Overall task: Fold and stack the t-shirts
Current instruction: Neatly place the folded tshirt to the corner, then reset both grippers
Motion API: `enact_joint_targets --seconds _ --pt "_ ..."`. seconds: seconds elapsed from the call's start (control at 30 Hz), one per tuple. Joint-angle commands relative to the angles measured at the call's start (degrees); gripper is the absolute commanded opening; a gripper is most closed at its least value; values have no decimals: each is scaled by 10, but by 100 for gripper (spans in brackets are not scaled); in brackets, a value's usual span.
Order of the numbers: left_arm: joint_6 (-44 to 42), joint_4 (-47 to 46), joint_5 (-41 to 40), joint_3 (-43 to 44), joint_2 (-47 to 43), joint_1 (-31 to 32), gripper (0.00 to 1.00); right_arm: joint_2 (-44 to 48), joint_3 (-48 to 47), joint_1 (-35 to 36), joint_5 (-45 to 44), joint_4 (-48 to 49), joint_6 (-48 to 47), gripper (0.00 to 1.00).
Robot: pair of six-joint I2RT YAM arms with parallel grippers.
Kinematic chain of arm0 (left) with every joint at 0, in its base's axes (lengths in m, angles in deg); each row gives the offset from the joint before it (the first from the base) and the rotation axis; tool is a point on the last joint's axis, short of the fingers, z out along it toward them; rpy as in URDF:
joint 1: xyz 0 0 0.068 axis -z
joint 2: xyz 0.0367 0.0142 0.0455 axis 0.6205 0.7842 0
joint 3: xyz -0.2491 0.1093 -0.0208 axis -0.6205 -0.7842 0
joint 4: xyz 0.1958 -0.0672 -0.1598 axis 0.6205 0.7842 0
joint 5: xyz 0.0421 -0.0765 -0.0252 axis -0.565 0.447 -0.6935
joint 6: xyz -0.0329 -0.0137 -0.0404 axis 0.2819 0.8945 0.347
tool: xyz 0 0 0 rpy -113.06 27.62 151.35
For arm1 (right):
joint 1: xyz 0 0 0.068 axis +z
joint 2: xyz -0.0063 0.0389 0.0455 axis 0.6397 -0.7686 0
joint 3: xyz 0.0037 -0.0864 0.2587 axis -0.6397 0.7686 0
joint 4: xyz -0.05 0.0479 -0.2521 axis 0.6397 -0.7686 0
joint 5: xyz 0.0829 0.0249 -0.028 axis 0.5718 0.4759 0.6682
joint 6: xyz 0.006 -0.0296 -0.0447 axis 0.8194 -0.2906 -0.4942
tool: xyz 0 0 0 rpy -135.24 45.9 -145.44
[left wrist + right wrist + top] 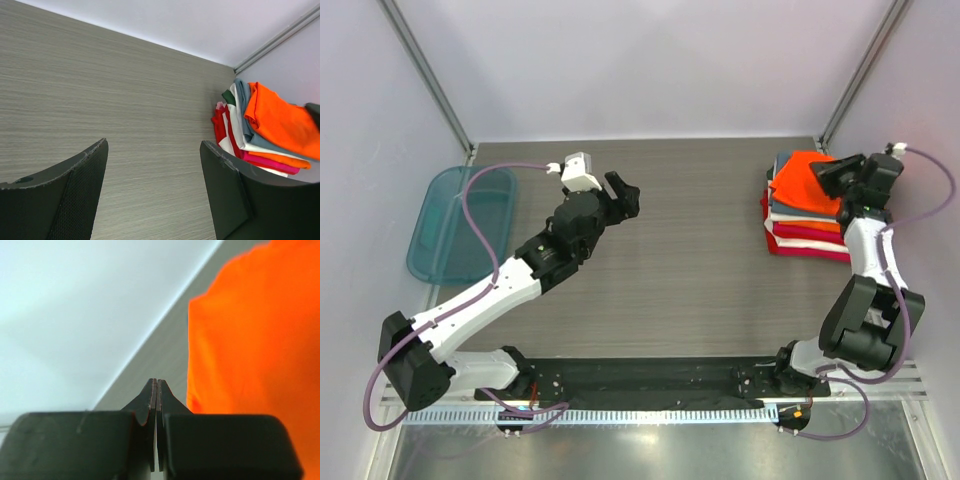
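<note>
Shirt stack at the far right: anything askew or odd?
Yes. The top orange shirt lies rotated on the stack, not squared with it; the layers beneath are unevenly aligned. Nothing else stands out.

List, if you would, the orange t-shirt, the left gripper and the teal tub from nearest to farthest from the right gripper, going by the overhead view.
1. The orange t-shirt: far right, directly beside the right gripper.
2. The left gripper: mid-scene, to the left.
3. The teal tub: far left edge.

Top cam looks down over whole table (690, 230); L wrist far, R wrist close, share t-shirts (270, 122).
</note>
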Motion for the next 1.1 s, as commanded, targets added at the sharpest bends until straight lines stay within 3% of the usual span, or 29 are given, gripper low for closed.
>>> enact_joint_targets --seconds 0.0,0.13,0.33,0.47,0.83,1.07 --pt "-10 -3 -6 3 -17 -3 75 37 -35 -38 -25 7 -13 1" --pt "-11 12 -5 -2 -17 -3 75 12 -17 -75 -25 22 3 1" --pt "-17 37 -6 -9 -26 -3 75 -14 144 -146 -30 196 104 1" --pt "-21 41 -13 -29 -46 -3 75 -9 176 -160 -43 237 137 1" --pt "-17 52 -6 -35 -50 -4 76 5 26 -145 1 174 134 1" --pt "-39 99 -36 -34 -63 -6 79 42 -52 -36 -45 10 -2 1"
